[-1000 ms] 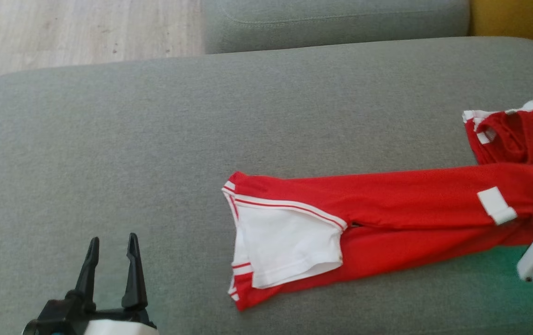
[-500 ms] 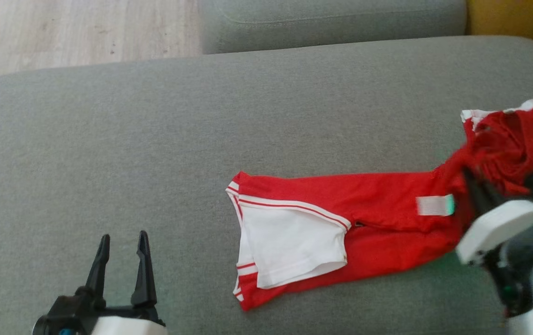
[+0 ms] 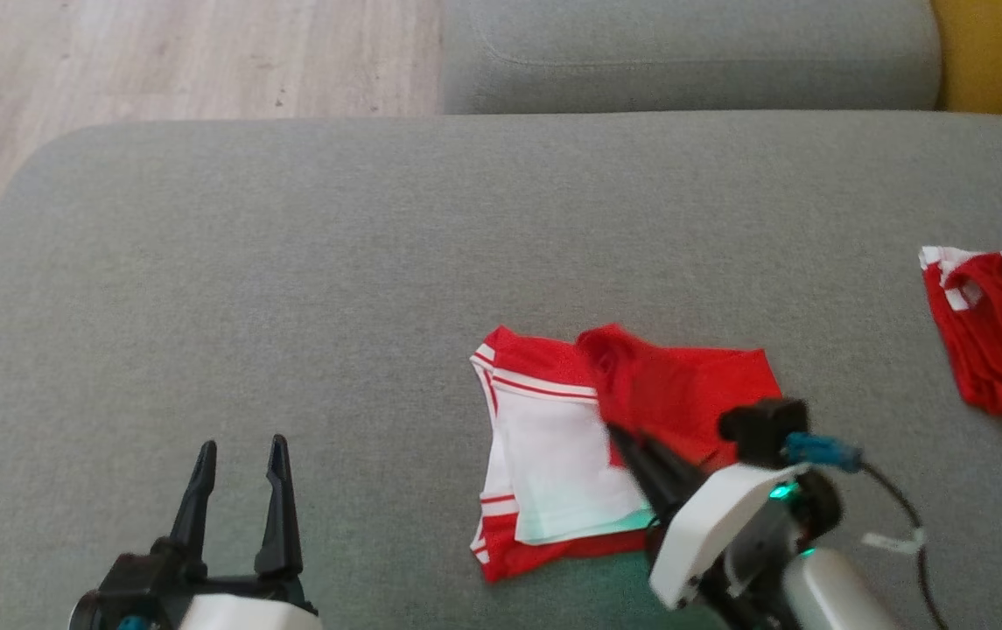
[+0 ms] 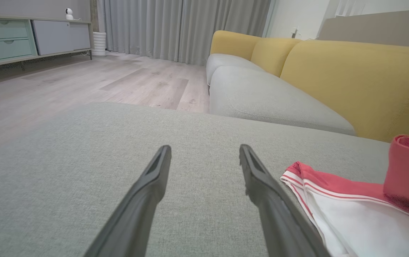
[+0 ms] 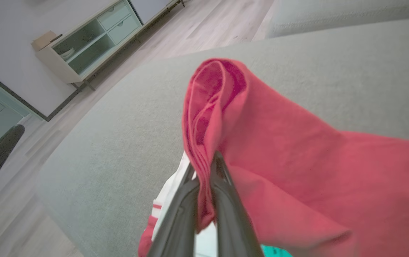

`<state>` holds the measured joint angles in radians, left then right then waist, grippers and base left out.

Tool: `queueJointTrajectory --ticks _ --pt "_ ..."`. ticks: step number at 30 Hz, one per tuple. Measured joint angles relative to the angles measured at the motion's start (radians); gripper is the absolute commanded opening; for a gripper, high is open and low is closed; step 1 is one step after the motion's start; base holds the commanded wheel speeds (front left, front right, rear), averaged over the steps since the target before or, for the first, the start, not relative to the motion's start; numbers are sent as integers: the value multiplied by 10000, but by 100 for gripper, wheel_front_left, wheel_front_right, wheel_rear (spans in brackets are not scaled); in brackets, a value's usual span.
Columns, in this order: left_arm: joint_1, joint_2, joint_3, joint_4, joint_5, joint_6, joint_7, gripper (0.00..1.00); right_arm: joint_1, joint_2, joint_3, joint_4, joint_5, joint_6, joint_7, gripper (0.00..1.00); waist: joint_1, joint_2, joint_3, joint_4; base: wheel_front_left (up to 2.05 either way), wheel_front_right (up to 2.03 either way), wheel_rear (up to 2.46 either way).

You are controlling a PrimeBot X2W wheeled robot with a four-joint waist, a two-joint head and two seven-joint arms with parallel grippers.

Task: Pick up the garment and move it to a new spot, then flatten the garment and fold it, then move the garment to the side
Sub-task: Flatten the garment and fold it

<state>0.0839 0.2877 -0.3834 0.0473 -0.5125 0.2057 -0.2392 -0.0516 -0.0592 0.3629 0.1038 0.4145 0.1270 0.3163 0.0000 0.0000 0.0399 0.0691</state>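
Right wrist view: right gripper (image 5: 204, 162) pinched tight on the red-and-white fabric garment (image 5: 290, 150); left wrist view: left gripper (image 4: 205, 151) spread wide over the grey upholstered cushion (image 4: 65, 171).

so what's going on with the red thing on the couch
The robot is partway through folding a red and white garment on the grey sofa cushion. Its right gripper is shut on a bunched red end, held up over the white part. The left gripper hangs open over bare cushion, touching nothing. Another red garment lies apart at the right.
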Motion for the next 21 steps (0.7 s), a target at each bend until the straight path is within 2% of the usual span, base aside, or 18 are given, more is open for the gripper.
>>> queueJointTrajectory --ticks 8,17,18,20,21 --pt "19 -2 -42 61 -46 -4 0 100 -757 2 1137 1695 1133 0 -1007 0 0 0 -262 378 0 0 0" --pt "38 -25 -86 213 -73 -109 0 100 -1581 -12 2226 3430 2034 0 -1799 0 0 0 -376 353 0 0 0" --pt "36 -29 -100 242 -73 -121 -2 100 -1717 -12 2393 3578 2151 0 -1885 11 0 0 -364 339 0 0 0" --pt "35 -38 -136 313 -73 -132 -2 100 -2015 -19 2748 3801 2418 0 -2034 44 0 0 -330 316 0 0 0" --pt "33 -44 -153 339 -73 -134 -2 100 -2157 -17 2884 3917 2554 0 -2128 77 0 0 -310 308 0 0 0"
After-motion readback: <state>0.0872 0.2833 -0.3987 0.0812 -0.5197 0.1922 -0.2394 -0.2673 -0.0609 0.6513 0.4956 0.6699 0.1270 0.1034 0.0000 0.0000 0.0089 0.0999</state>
